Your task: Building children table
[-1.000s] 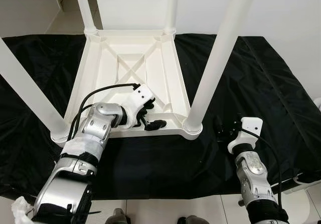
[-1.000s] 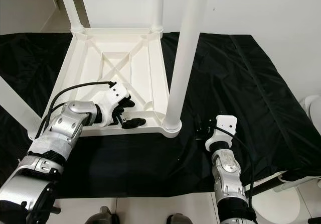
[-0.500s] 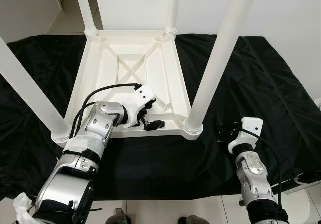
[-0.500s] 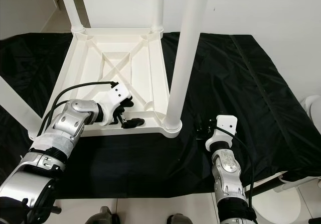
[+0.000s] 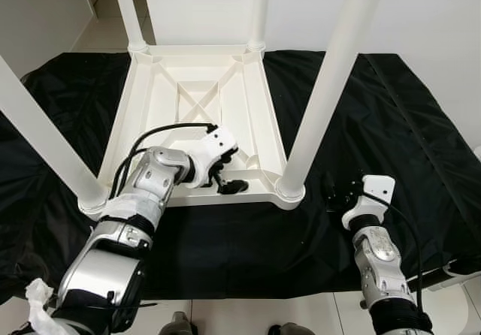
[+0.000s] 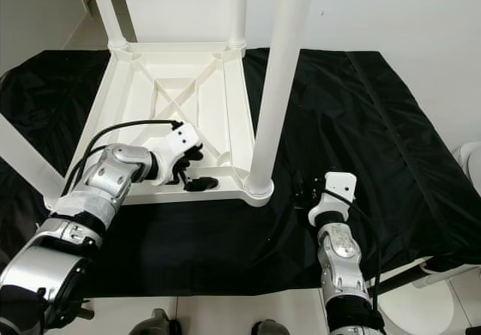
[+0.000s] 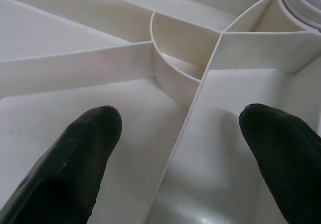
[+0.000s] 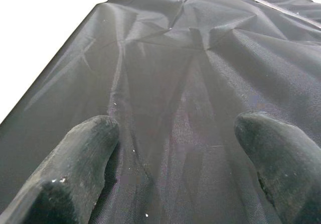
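A white plastic children's table [image 5: 199, 117] lies upside down on a black cloth [image 5: 391, 125] that covers the surface beneath it. Its four round white legs stand up from the corners, and the near right leg [image 5: 327, 87] rises close to the camera. The underside shows raised ribs that cross in an X at the middle.

The left pincer [image 5: 225, 177] reaches into the near part of the upturned frame, just beside the near right corner socket. In the left wrist view its fingers [image 7: 83, 158] are spread apart with a thin rib [image 7: 183, 128] running between them; they grip nothing.

The right pincer [image 5: 342, 194] rests low over the black cloth, near the table's near right corner but apart from it. In the right wrist view its fingers [image 8: 75, 179] are also spread wide, with only wrinkled cloth between them.
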Tool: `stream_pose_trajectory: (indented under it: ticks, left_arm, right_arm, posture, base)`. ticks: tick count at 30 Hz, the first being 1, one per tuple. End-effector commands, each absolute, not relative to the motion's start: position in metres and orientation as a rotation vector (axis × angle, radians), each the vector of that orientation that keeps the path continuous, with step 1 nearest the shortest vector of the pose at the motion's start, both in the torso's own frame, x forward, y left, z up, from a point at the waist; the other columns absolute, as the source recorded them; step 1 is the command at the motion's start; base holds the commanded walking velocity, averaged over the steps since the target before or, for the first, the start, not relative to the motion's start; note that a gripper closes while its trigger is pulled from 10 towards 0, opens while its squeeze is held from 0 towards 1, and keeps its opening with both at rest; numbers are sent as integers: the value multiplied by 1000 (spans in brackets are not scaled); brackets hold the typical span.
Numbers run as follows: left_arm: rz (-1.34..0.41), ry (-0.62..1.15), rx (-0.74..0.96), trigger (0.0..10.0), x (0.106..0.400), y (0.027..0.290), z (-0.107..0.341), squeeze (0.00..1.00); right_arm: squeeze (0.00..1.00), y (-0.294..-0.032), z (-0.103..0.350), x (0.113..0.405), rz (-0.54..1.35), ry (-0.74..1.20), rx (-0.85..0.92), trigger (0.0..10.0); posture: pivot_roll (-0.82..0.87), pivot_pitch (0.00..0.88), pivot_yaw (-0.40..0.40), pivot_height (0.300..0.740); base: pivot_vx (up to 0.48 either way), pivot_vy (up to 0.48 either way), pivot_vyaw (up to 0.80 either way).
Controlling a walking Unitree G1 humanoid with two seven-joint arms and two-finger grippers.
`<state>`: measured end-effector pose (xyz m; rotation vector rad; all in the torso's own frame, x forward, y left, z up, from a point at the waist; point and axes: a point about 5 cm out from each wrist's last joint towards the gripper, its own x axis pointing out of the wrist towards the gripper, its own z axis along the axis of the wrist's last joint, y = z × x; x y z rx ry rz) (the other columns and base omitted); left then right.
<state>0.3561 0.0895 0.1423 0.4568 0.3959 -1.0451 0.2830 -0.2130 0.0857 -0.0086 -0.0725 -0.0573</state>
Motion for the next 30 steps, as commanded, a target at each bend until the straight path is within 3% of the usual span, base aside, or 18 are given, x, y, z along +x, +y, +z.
stream_pose_trajectory:
  ticks: [1, 4, 5, 6, 7, 8, 10, 30]
  left_arm:
    - [-702, 380, 520, 7373, 367, 101, 131, 0]
    - [-702, 380, 520, 7373, 367, 101, 131, 0]
    - [-706, 382, 521, 6196, 367, 101, 130, 0]
    - [-709, 386, 530, 1882, 367, 102, 129, 0]
    - [-709, 386, 530, 1882, 367, 102, 129, 0]
    - [-713, 388, 538, 588, 367, 102, 128, 0]
    - [-713, 390, 541, 0, 367, 103, 128, 0]
    - [-723, 421, 611, 0, 366, 133, 126, 0]
  right_arm:
    - [0, -214, 85, 283, -71, -66, 4, 10000]
    - [0, -214, 85, 283, -71, -66, 4, 10000]
    - [0, -214, 85, 282, -72, -66, 4, 10000]
    - [0, -215, 85, 282, -73, -66, 3, 10000]
    - [0, -215, 85, 282, -73, -66, 3, 10000]
    - [0, -215, 85, 282, -75, -65, 2, 10000]
    - [0, -215, 85, 281, -75, -64, 1, 10000]
    - [0, -214, 81, 278, -78, -54, 2, 10000]
  posture:
    - [-5, 36, 37, 740]
    - [-5, 36, 37, 740]
    - [-6, 36, 38, 740]
    - [-7, 36, 39, 740]
    - [-7, 36, 39, 740]
    - [-7, 36, 39, 740]
    - [-6, 37, 39, 740]
    - [-3, 40, 39, 740]
  base:
    - [0, 0, 0]
    - [0, 0, 0]
    - [0, 0, 0]
    - [0, 0, 0]
    - [0, 0, 0]
    - [0, 0, 0]
    - [0, 0, 0]
    - [0, 0, 0]
